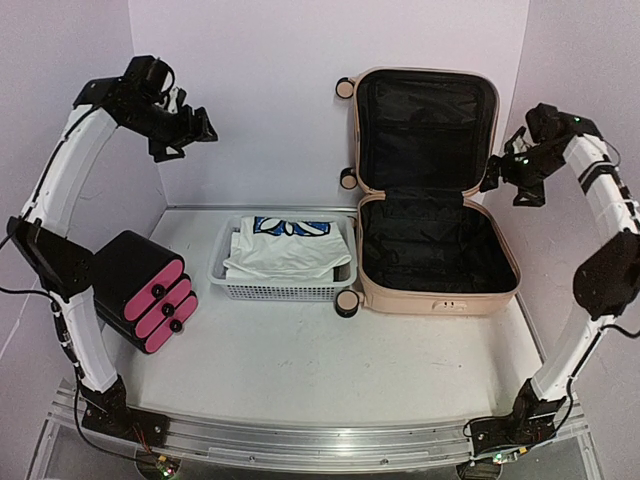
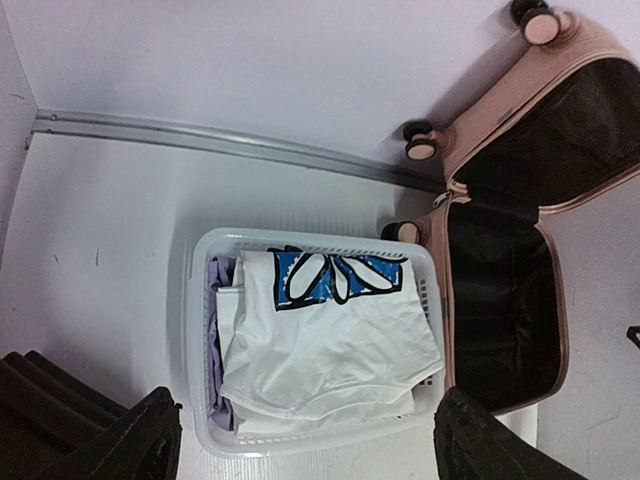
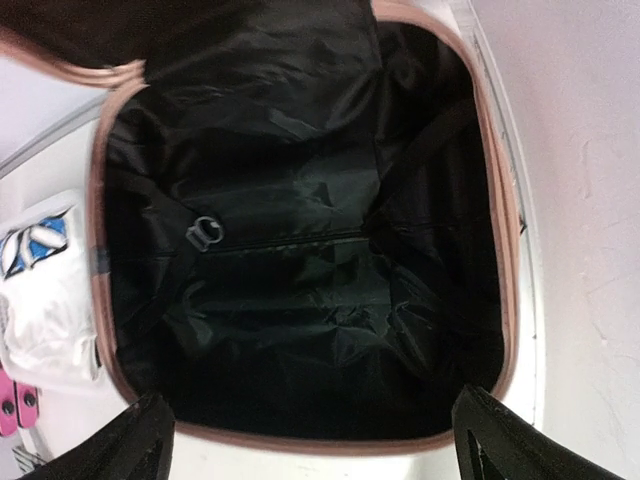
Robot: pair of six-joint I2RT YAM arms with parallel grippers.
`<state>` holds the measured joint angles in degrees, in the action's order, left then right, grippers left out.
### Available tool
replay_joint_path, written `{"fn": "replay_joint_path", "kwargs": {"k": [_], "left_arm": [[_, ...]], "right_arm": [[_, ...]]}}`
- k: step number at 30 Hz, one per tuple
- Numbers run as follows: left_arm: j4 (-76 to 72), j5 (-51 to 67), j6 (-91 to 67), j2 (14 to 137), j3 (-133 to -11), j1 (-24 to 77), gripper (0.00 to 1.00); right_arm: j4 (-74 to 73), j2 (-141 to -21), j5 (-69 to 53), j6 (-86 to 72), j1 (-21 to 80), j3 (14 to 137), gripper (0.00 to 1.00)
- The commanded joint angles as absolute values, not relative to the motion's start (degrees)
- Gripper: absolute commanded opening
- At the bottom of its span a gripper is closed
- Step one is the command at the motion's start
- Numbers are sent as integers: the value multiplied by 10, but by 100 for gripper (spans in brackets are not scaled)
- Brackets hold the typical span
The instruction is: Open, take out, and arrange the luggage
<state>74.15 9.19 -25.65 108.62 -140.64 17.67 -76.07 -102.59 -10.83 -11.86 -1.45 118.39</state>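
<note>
The beige-pink luggage point(image 1: 440, 300) lies open at the right of the table. Its lid stands upright against the back wall, and its base shows only black lining, a strap and a buckle point(image 3: 203, 232). My right gripper point(image 1: 497, 180) hangs open above the base's right side, close to the hinge. In the right wrist view my right gripper point(image 3: 320, 450) looks down into the base, whose rim point(image 3: 300, 442) is below. My left gripper point(image 1: 203, 128) is open and empty, raised high at the back left. In the left wrist view my left gripper point(image 2: 320, 450) hangs over the basket, with the luggage point(image 2: 520, 90) at the right.
A white mesh basket point(image 1: 280, 292) with a folded white shirt with a blue flower print point(image 2: 330, 340) and a purple cloth point(image 2: 220, 275) stands left of the luggage. A black box with three pink drawer fronts point(image 1: 150, 290) stands at the left. Walls enclose the back and sides.
</note>
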Motion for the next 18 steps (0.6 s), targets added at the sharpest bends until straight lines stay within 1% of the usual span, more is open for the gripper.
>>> {"fn": "replay_joint_path", "kwargs": {"k": [1,3,5,9,12,14,16,18], "left_arm": [[682,43,-183,971,-1391,174,89],[638,9,-160,894,-1324,174,92],[589,-14,-146,819,-1262,174,99],[499,-15,-135,704,-1169,174,99],[483,-7,-126,663,-1153,174,99],[482,-9,-121,653,-1146,174,99],[483,-11,-124,645,-1136,174,99],[481,-3,-127,639,-1126,174,99]], "right_arm": [[-778,-874,-73,-38,4,1145,98],[-759,-806,-60,-18,4,1102,98],[-746,-743,-56,-21,4,1069,98],[-727,-661,-69,-40,4,1041,98],[-726,-628,-68,-54,4,1041,98],[-716,-602,-71,-58,4,1032,98],[-682,-572,-103,-56,4,1003,98],[-681,-565,-98,-63,4,1002,98]]}}
